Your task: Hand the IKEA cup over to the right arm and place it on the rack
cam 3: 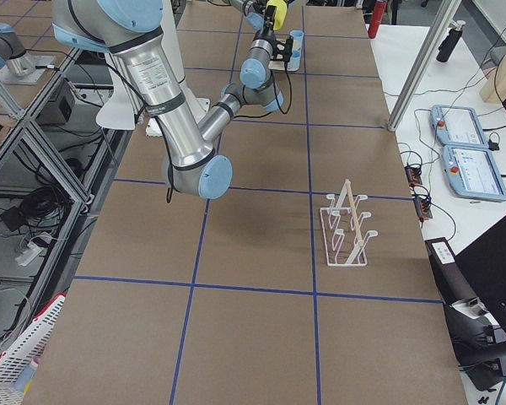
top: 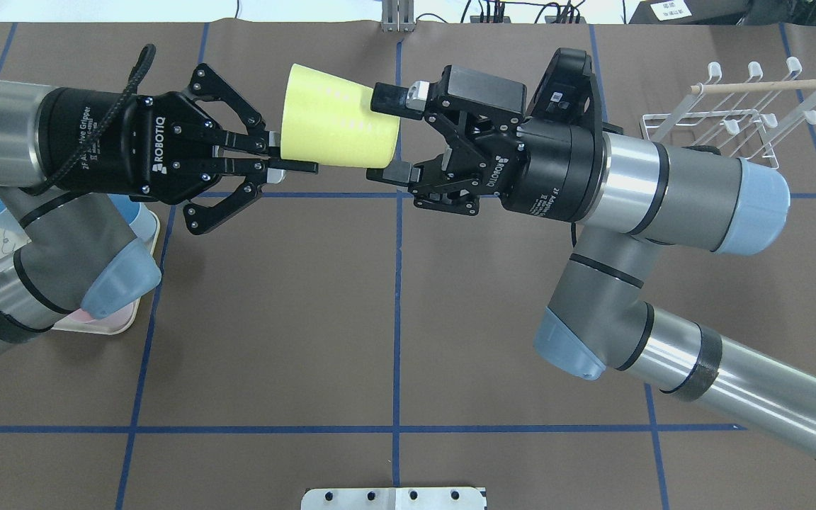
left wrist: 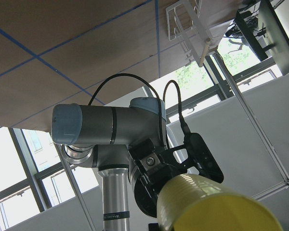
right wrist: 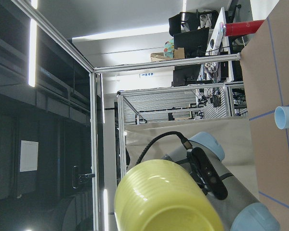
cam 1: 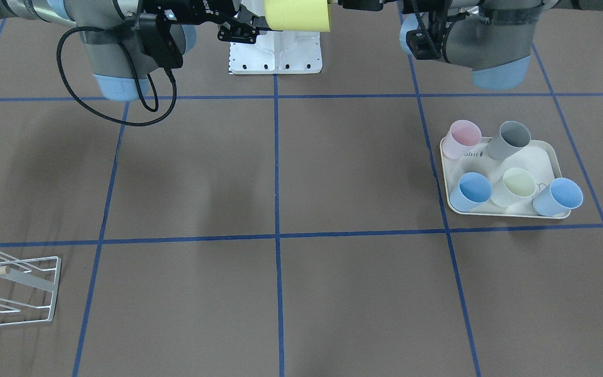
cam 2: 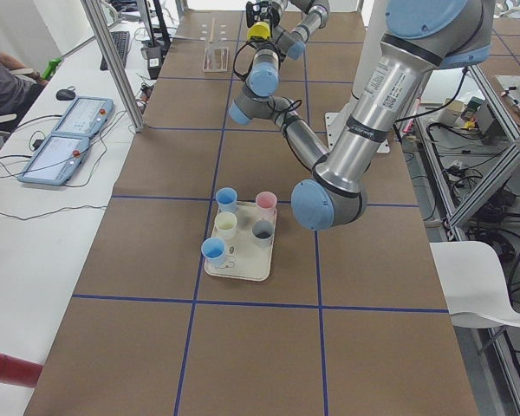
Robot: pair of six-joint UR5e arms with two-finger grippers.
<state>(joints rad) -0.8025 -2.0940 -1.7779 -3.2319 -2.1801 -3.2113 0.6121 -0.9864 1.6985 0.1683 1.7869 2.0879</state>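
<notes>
Your biggest shapes are the two arms: the left arm point(top: 32, 142) and the right arm point(top: 670, 191) meet nose to nose above the far middle of the table. The rack point(top: 741, 113) stands at the far right, behind the right arm's wrist, so that arm is much the nearer to it. The cream tray point(cam 1: 547, 157) with five other cups sits well apart on the left side. The yellow IKEA cup point(top: 333, 120) hangs in the air between the two tools and touches nothing on the table. It lies on its side with its long axis running left to right, the wide mouth towards the left arm and the narrow base towards the right. The left gripper point(top: 291, 161) has its fingers pressed together on the wall at the mouth rim. The right gripper point(top: 380, 136) straddles the base, one finger on the far side and one on the near side. You can't tell from these views whether they're clamping yet. I'd judge that the handover depends on that grip at the base being confirmed before the rim is let go. For writing, both grippers read "ROBOTIQ", the wrists carry a partly legible "2F Adaptive Gripper", and the tray shows letters ending in "bbit".
</notes>
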